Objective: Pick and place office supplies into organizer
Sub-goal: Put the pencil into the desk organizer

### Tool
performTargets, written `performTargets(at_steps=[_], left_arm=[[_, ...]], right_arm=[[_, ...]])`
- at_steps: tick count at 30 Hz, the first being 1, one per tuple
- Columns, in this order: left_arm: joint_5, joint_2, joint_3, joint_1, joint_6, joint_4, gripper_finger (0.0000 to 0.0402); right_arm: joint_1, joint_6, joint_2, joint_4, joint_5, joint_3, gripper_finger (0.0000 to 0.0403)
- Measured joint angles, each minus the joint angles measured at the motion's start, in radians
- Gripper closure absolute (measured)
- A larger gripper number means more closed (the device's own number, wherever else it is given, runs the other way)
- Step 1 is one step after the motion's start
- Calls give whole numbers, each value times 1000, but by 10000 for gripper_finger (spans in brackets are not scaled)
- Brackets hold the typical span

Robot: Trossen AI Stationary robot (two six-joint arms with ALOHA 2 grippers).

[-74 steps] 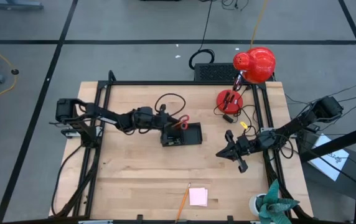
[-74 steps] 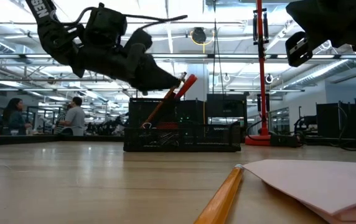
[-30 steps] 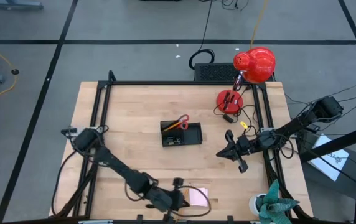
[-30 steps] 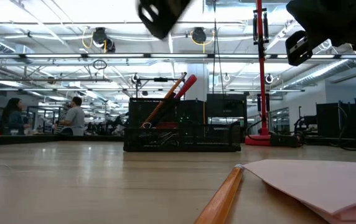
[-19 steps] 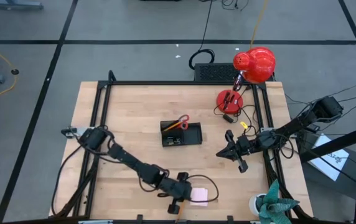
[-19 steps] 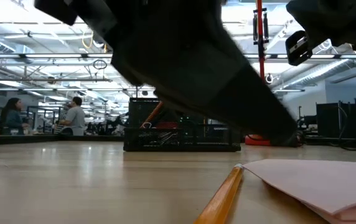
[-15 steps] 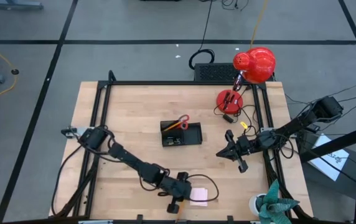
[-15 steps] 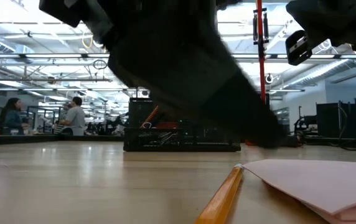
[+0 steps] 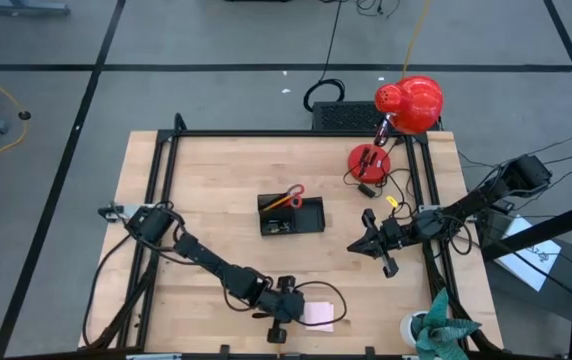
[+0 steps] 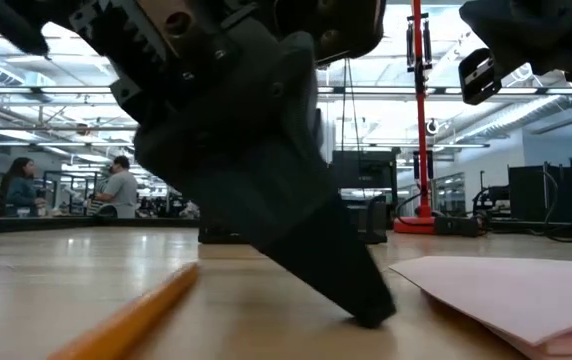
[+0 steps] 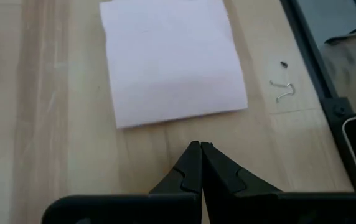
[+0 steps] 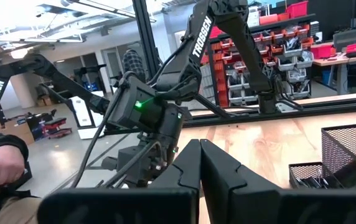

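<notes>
Left gripper (image 11: pixel 198 148) is down at the table with jaws closed and empty, just beside the pink sticky-note pad (image 11: pixel 172 59), and it leaves the pad in place, with the organizer (image 9: pixel 291 215) well apart

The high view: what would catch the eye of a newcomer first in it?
First the red lamp at the table's far right edge. Then the black organizer at mid-table, with red scissors sticking out of it. Last the left gripper, shut, at the near edge beside the pink pad.
</notes>
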Motion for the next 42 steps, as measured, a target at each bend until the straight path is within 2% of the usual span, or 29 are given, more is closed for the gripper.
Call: performTargets(at_steps=[8, 10, 13, 16, 20, 25, 28, 30, 32, 35, 39, 42], left_arm=[[-23, -37, -8, -1, 85, -15, 398], [-39, -81, -6, 2, 82, -77, 399], [-121, -166, 29, -1, -34, -228, 396], [-201, -249, 92, -25, -188, -453, 399], [-212, -268, 142, -83, -349, -611, 395], [-217, -283, 178, -174, -609, -526, 398], [-218, -259, 174, -213, -776, -422, 396], [-269, -251, 174, -240, -797, -315, 389], [-327, -228, 179, -265, -739, -173, 387], [-407, -196, 176, -283, -727, -62, 395], [-559, -195, 177, -254, -1013, -95, 398], [-558, -161, 178, -223, -1138, -138, 399]], right_arm=[[0, 3, 0, -1, 0, 0, 403], [0, 3, 0, -1, 0, 0, 403], [0, 3, 0, -1, 0, 0, 403], [0, 3, 0, -1, 0, 0, 403], [0, 3, 0, -9, -1, 0, 403], [0, 1, 0, -39, -3, 0, 402], [0, 1, 0, -42, -4, 0, 401], [0, 1, 0, -42, -7, 0, 401], [0, 1, 0, -39, -28, 0, 402], [-2, 1, 0, -38, -28, 0, 401], [-1, 10, 0, -26, -28, 0, 402], [2, 11, 0, -39, -49, 0, 402]])
